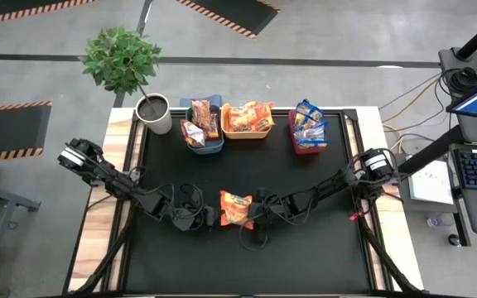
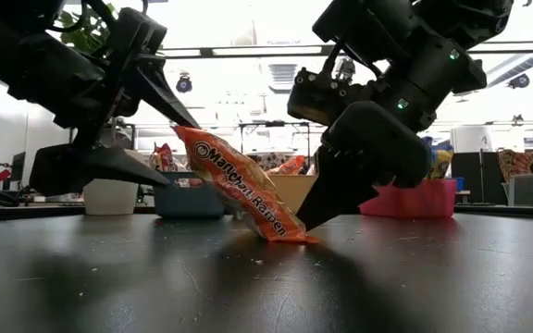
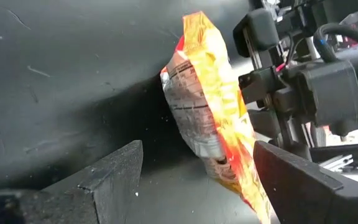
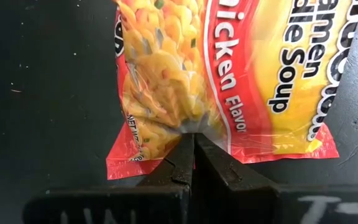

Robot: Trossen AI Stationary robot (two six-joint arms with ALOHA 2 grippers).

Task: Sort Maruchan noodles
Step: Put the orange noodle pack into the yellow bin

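Open black mat [image 1: 172, 165] between the arms and the far bins. Far edge blocked by blue plastic bin [image 1: 205, 147], orange-yellow plastic bin [image 1: 247, 132], red plastic bin [image 1: 306, 145], white plant pot [image 1: 154, 114] at far left corner. Mid-table crowded: orange crinkly ramen packet [image 1: 236, 208] tilted between left gripper [image 1: 212, 217] and right gripper [image 1: 255, 217]. Near edge free.

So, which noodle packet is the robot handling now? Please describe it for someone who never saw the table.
Look at the black table mat, near its front middle, where the two arms meet. There the right gripper pinches an orange chicken-flavor packet by its edge, tilted with one end on the mat. It is the only packet outside the three bins.
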